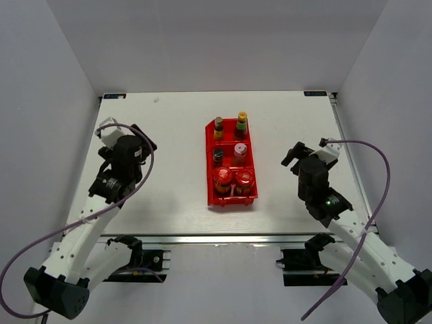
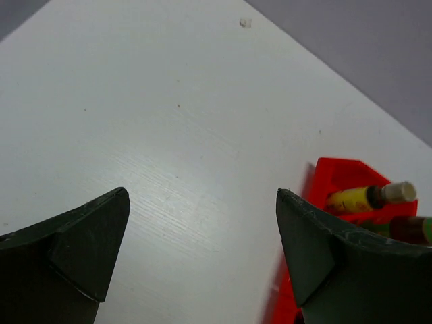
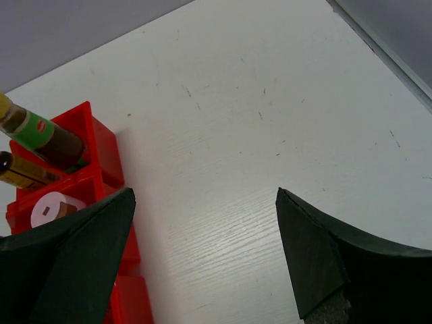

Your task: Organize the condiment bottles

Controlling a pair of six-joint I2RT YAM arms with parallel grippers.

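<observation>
Sorting looks done: six small condiment bottles [image 1: 240, 152] stand in the red three-compartment plastic tray [image 1: 208, 162] on the white bench [image 1: 169, 135], left fingers [image 2: 81, 243] and right fingers [image 3: 324, 250] spread empty alongside, so probably only retreat remains.

No legible text anywhere; only a blurred red oval on the green-labelled bottle [image 3: 39, 133].

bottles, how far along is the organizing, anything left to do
Looks done: all six bottles stand in the tray, two per compartment, the red-lidded jars nearest. Nothing in hand: the left gripper and right gripper are open and empty, off to either side. No bottle shows on the table, so nothing seems left.
</observation>
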